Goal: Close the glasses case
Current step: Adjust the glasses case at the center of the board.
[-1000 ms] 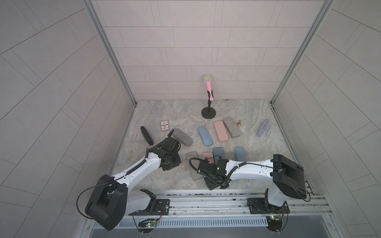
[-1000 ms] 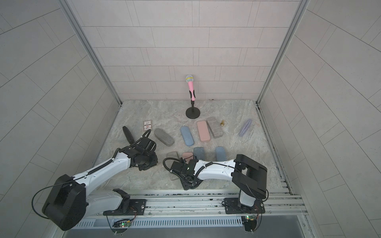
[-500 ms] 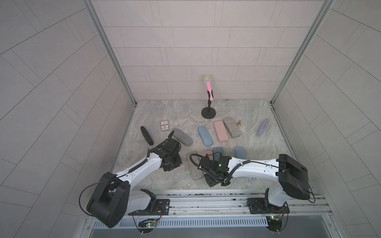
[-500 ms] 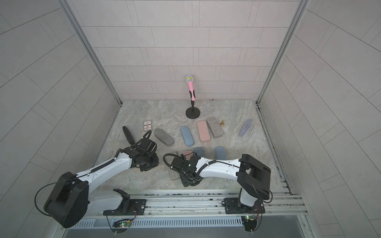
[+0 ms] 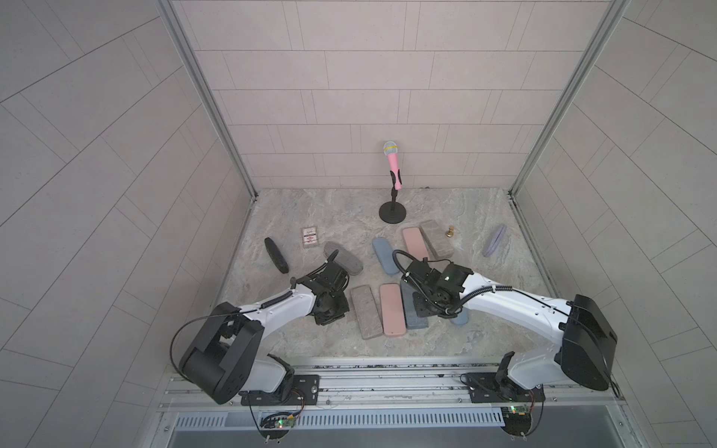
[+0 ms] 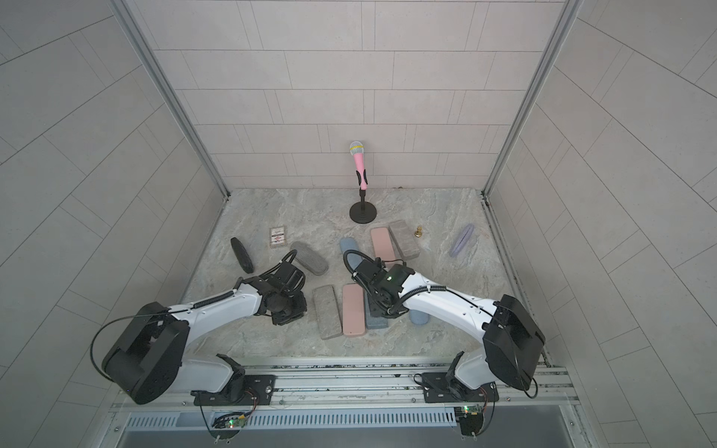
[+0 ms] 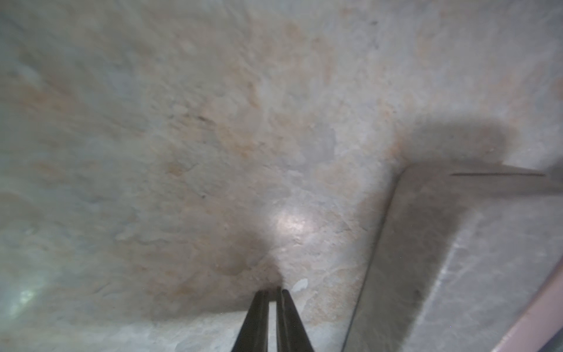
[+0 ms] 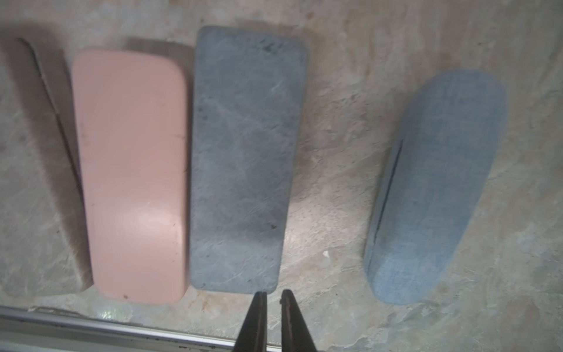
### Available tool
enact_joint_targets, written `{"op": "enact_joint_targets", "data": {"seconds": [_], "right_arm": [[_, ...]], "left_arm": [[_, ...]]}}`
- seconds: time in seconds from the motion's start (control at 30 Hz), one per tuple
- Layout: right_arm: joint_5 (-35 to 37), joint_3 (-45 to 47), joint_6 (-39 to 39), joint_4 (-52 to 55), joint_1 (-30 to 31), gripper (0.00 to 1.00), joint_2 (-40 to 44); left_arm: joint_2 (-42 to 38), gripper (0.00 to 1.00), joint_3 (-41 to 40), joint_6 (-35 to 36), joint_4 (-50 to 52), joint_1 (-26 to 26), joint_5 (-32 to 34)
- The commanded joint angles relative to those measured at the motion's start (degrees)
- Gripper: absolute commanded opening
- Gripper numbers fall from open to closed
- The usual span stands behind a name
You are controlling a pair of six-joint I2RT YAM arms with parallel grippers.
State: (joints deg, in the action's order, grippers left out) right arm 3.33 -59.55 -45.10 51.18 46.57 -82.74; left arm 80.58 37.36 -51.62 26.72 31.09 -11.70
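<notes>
At bench (image 5: pixel 310 217) front, row of four: grey marbled case (image 5: pixel 366 312), pink case (image 8: pixel 134 173), slate glasses case (image 8: pixel 243 158), blue fabric case (image 8: pixel 435 189)
Right hand (image 8: pixel 273 292): tips nearly together, empty, just past slate case's short end; judged target, lid apparently down, latch unconfirmed
Left hand (image 7: pixel 272 291): nearly together, empty, tips at bare bench beside grey case
Risk: off-centre press skidding slate case into pink case alongside, or toward front rail (image 8: pixel 91 323)
Open room only toward blue fabric case

The pink rounded-rectangle case (image 8: pixel 134 176) looks like smooth plastic with a soft sheen. The dark grey rectangular case (image 8: pixel 243 158) is matt and veined like slate. The blue oval case (image 8: pixel 432 189) wears coarse woven cloth. The marbled stone-look tabletop (image 7: pixel 182 122) is rough and faintly glossy.
</notes>
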Motion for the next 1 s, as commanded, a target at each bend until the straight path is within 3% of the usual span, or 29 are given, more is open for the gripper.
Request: {"op": "enact_joint_targets", "data": {"seconds": [0.0,0.2,0.5,0.67,0.97], "right_arm": [[2.47,-0.08,1.74,0.04,-3.95,0.14,-1.39],[0.20,1.48,4.69,-4.47,-9.25,0.13,-5.65],[-5.25,2.60,5.95,-12.16,-9.09,0.13,-10.99],[-5.61,2.67,4.86,-11.75,-7.25,0.13,-11.13],[-2.30,4.02,-3.58,-9.74,1.35,0.14,-9.72]], "left_arm": [[2.40,0.12,2.09,-0.99,-1.00,1.69,0.49],[6.88,0.12,4.88,-1.53,-2.39,4.42,0.56],[11.21,0.11,8.53,-1.25,-3.21,6.49,0.27],[12.40,0.11,9.89,-0.69,-3.18,6.83,-0.28],[12.06,0.10,10.19,0.19,-2.99,6.83,-0.90]]}}
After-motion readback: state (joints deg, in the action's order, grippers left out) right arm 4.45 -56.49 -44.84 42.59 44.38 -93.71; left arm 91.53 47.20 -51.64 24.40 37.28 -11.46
